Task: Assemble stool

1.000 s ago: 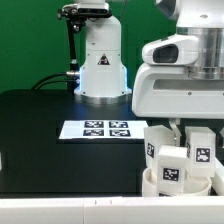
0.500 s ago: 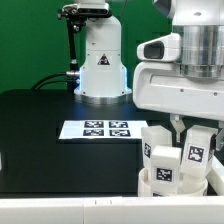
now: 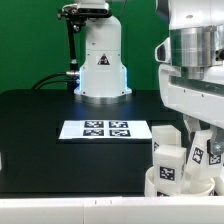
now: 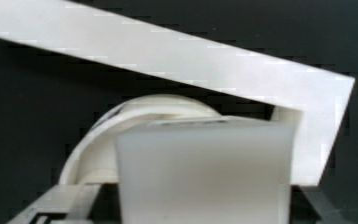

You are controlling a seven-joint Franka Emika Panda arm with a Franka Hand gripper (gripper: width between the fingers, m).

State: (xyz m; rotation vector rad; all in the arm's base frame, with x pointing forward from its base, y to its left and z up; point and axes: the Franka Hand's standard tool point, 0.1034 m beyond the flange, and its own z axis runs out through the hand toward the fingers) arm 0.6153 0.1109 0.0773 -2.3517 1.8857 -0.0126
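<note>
The white round stool seat (image 3: 178, 187) sits at the front of the table on the exterior view's right. Several chunky white legs with marker tags stand bunched on it, one in front (image 3: 168, 165). My gripper (image 3: 195, 135) comes down from above into this bunch and is shut on a leg (image 3: 203, 152). In the wrist view that leg (image 4: 202, 165) fills the space between the jaws of the gripper (image 4: 202, 205). The seat's rounded rim (image 4: 149, 110) shows behind it.
The marker board (image 3: 105, 128) lies flat mid-table. The arm's white base (image 3: 100, 60) stands behind it. A white angled bar (image 4: 194, 60) crosses the wrist view beyond the seat. A white strip (image 3: 60, 207) runs along the table's front edge.
The wrist has turned and shifted toward the exterior view's right. The seat and its bunch of legs have shifted slightly right with it.
</note>
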